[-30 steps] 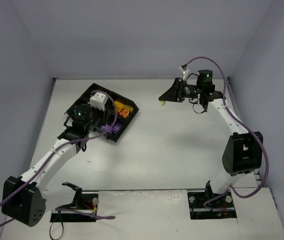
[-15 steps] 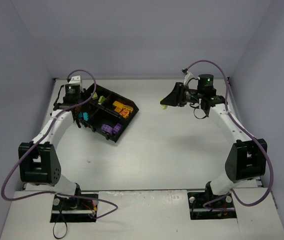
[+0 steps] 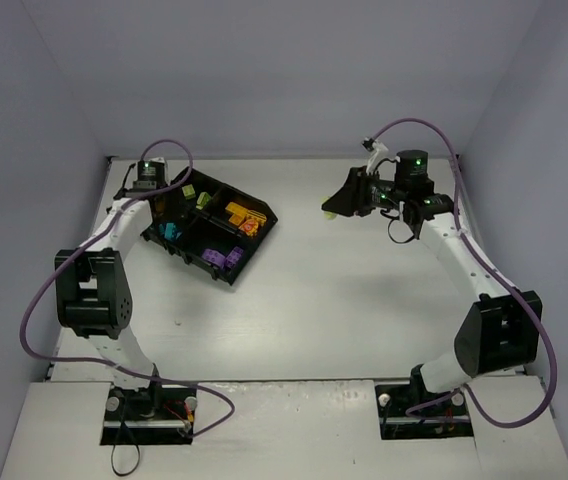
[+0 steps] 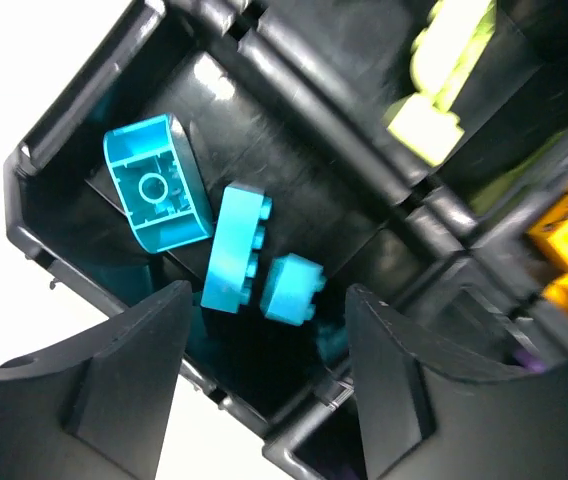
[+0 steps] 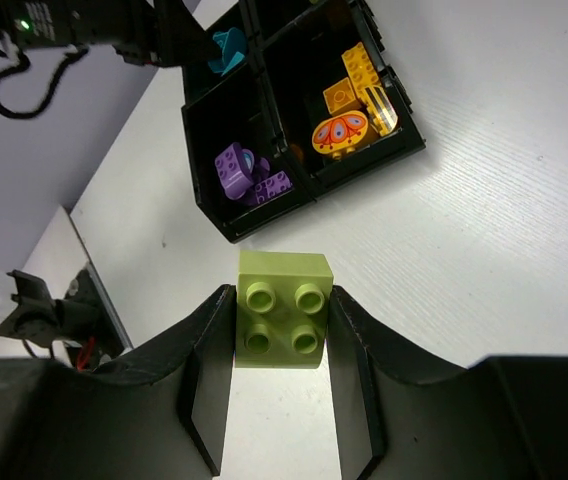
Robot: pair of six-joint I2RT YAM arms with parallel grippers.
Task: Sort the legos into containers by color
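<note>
The black tray (image 3: 255,243) lies at the far left of the table. Its compartments hold teal (image 3: 170,233), lime (image 3: 195,194), orange-yellow (image 3: 243,218) and purple (image 3: 221,259) bricks. My left gripper (image 3: 167,205) hangs open and empty over the teal compartment. In the left wrist view its gripper (image 4: 269,296) is just above three teal bricks (image 4: 234,250), with lime bricks (image 4: 439,80) in the neighbouring compartment. My right gripper (image 3: 340,204) is shut on a lime green brick (image 5: 282,310). It holds the brick above the table, to the right of the tray (image 5: 304,196).
Purple cables loop from both arms. The table's back wall runs close behind the tray and both grippers. In the right wrist view the left arm (image 5: 84,30) shows beyond the tray, over its far compartments.
My left arm moved left and down over the tray, and its gripper now hangs over the teal compartment. My right gripper barely moved, still holding the lime brick.
</note>
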